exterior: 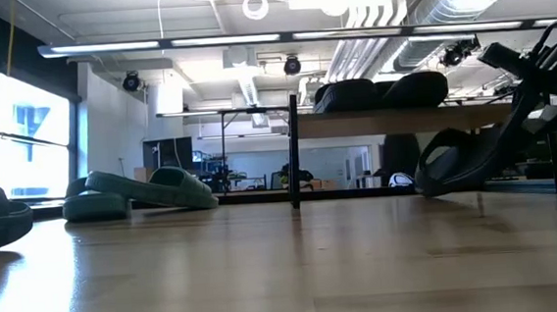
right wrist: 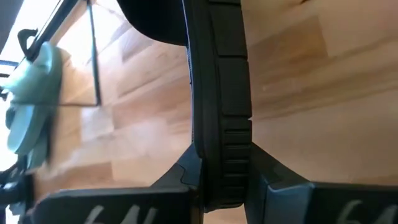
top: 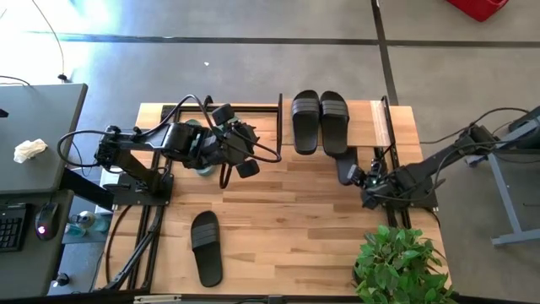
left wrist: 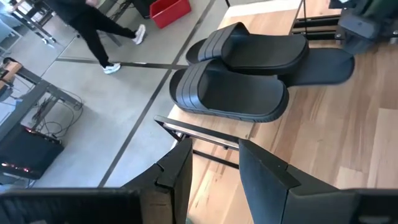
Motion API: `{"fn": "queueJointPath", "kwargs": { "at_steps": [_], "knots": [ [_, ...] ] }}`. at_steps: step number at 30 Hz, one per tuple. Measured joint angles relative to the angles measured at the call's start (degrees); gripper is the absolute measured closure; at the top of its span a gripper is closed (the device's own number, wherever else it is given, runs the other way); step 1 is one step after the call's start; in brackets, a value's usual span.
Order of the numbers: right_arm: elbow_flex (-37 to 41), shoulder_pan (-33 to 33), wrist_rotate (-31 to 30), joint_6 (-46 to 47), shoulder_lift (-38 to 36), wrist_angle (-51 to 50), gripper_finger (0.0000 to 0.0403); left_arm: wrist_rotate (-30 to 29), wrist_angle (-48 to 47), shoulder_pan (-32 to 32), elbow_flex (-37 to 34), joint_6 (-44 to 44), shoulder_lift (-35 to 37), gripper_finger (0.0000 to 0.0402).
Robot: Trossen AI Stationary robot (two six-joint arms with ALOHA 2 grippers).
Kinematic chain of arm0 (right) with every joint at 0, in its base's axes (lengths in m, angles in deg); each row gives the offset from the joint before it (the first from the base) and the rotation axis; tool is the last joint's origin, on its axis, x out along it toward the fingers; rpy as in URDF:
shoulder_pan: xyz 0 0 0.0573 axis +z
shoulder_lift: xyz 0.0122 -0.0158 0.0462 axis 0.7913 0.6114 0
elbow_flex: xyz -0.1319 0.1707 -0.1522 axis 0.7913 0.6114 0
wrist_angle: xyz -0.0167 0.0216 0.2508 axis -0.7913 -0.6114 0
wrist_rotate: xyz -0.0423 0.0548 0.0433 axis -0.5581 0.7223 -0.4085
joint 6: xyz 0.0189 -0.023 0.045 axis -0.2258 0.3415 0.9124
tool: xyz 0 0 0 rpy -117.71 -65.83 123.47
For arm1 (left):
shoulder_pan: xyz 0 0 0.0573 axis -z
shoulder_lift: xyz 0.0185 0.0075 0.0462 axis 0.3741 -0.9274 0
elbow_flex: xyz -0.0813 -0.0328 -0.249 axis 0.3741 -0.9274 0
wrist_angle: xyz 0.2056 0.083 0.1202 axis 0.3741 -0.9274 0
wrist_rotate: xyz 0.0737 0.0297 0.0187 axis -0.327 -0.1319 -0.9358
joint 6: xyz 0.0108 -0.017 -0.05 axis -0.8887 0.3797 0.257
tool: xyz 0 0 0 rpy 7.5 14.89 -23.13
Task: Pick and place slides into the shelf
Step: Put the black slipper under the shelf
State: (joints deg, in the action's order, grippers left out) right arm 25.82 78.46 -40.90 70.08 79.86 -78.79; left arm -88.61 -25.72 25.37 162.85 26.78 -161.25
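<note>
A black pair of slides (top: 320, 121) lies on the shelf's wooden top board (top: 371, 127); the left wrist view shows this pair (left wrist: 239, 78) from close by. My right gripper (top: 364, 179), in front of the shelf, is shut on a third black slide (top: 346, 166). A fourth black slide (top: 206, 247) lies flat, sole down, near the table's near edge. The sage-green slides (exterior: 138, 190) lie under my left arm, by the open black frame (top: 253, 110). My left gripper (left wrist: 214, 168) hovers above them, open, with nothing between its fingers. My right gripper pinches the black slide by one end of its sole (right wrist: 221, 158), one finger on each face and the ribbed side edge showing between them. The fingers lie along the slide. The slide (exterior: 466, 163) slopes lengthwise, sole down; I cannot tell whether its low end touches the table.
A potted plant (top: 401, 266) stands at the table's near right corner. The frame's thin black post (exterior: 295, 150) rises mid-table. Bare wood lies between the two arms. A person walks on the floor beyond the table (left wrist: 93, 25). A desk with a keyboard stands left of the table.
</note>
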Motion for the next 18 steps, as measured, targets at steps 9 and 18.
{"fn": "queueJointPath", "kwargs": {
  "at_steps": [9, 18],
  "knots": [
    [0.0, -3.0, 1.9, -0.6, 0.0, -6.0, 0.0366, 6.9, -0.7, 0.0, -0.1, 0.0, 0.0, 0.0286],
    [0.1, -6.4, 4.9, -1.3, 0.0, -8.0, 0.0352, 19.4, -1.2, 0.0, -7.4, 0.0, 0.0, 0.0286]
  ]
}}
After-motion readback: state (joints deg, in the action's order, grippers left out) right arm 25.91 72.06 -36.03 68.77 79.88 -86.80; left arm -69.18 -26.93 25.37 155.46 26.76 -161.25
